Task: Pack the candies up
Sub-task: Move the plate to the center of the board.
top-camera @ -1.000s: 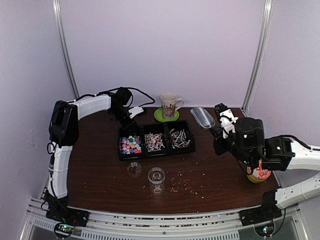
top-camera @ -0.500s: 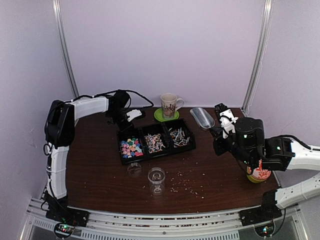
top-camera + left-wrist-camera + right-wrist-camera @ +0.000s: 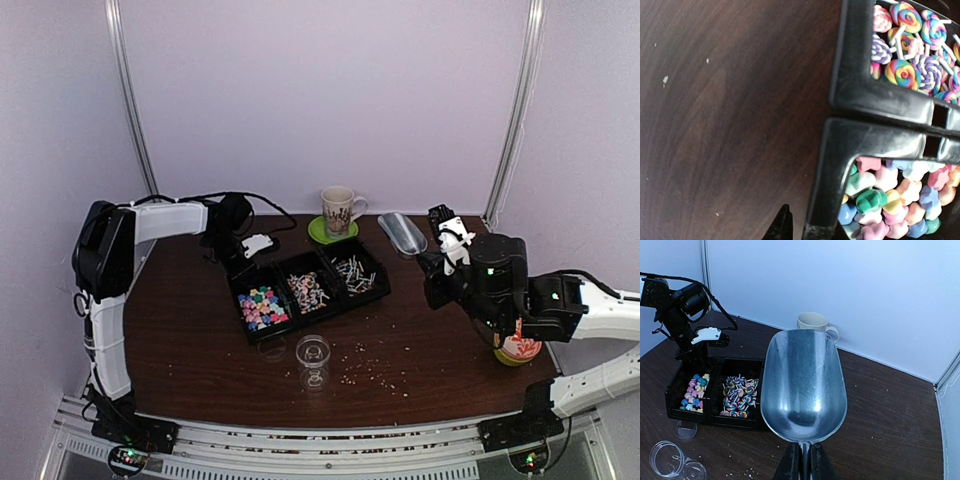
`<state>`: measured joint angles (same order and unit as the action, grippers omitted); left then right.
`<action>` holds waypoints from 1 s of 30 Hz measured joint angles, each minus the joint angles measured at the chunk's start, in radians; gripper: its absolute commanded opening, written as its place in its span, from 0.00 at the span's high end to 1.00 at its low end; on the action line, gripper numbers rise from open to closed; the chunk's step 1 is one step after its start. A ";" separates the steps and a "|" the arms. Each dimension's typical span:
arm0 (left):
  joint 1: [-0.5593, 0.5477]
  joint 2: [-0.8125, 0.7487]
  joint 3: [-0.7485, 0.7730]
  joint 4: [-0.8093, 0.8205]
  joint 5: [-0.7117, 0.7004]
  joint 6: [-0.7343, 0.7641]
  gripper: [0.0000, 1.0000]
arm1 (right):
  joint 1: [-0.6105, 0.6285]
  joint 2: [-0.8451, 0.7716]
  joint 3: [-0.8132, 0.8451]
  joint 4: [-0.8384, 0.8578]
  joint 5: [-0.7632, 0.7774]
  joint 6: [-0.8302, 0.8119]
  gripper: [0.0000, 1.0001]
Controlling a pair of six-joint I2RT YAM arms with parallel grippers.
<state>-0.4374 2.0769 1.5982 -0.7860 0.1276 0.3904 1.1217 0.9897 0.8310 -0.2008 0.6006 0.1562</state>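
The candies lie in a black three-compartment tray (image 3: 238, 300): pastel star pieces (image 3: 262, 305), swirl lollipops (image 3: 308, 287) and candies on white sticks. My left gripper (image 3: 247, 250) is shut on the tray's far-left corner. In the left wrist view one finger (image 3: 782, 225) stands outside the tray wall (image 3: 826, 190), and the other is hidden on the side of the star pieces (image 3: 890, 200). My right gripper (image 3: 801, 460) is shut on the handle of an empty metal scoop (image 3: 804, 380), held above the table to the right of the tray.
A clear jar (image 3: 313, 355) and its lid (image 3: 268, 345) sit in front of the tray, with pale crumbs (image 3: 375, 365) to their right. A mug (image 3: 338, 210) on a green coaster stands at the back. A round tin (image 3: 517, 350) is under the right arm.
The left gripper closed on the tray's corner and pulled it left; the tray has swung so its left end sits nearer the front. The right arm and scoop stayed put.
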 measured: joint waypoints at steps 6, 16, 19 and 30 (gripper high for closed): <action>-0.002 -0.043 -0.053 -0.016 -0.047 -0.066 0.82 | 0.000 0.000 -0.010 0.011 -0.003 0.004 1.00; -0.003 -0.142 -0.173 -0.091 -0.140 -0.217 0.86 | 0.000 0.007 -0.013 0.031 -0.021 0.005 1.00; -0.003 -0.171 -0.208 -0.110 -0.168 -0.262 0.86 | 0.000 0.014 -0.013 0.040 -0.026 0.004 1.00; -0.003 -0.302 -0.341 -0.138 -0.218 -0.385 0.54 | 0.003 0.075 0.020 0.023 -0.108 -0.036 1.00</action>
<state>-0.4400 1.7752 1.2575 -0.9237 -0.0902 0.0059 1.1244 1.0645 0.8509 -0.1776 0.4931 0.1204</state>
